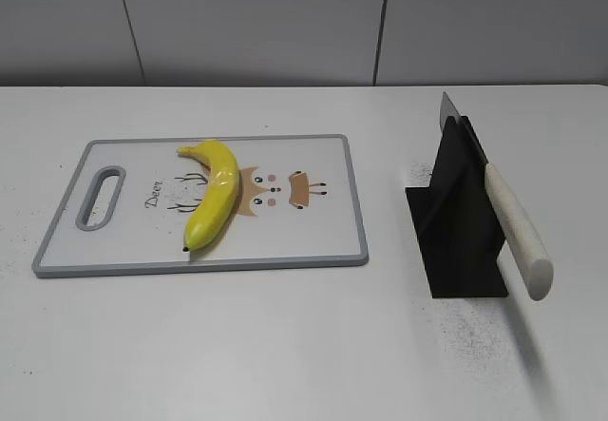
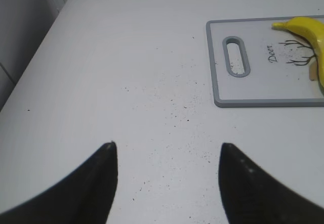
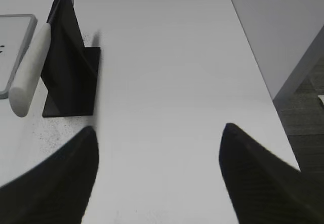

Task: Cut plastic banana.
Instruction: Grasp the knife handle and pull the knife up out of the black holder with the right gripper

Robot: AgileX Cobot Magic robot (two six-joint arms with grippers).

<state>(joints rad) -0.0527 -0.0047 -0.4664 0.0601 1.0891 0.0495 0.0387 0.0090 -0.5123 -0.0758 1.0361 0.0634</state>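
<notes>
The plastic banana (image 1: 214, 192), glossy yellow, lies on a white cutting board (image 1: 313, 250) with a grey rim and a deer drawing. Its upper end shows in the left wrist view (image 2: 306, 29). A knife with a cream handle (image 1: 518, 226) rests blade-first in a black stand (image 1: 456, 217); both show in the right wrist view, knife (image 3: 30, 72) and stand (image 3: 68, 67). My left gripper (image 2: 167, 145) is open and empty over bare table left of the board. My right gripper (image 3: 159, 128) is open and empty right of the stand. Neither gripper shows in the exterior view.
The board (image 2: 263, 101) has a handle slot (image 2: 236, 56) at its left end. The white table's right edge (image 3: 258, 77) runs close to my right gripper, with floor beyond. Small dark specks dot the table around the stand and left of the board.
</notes>
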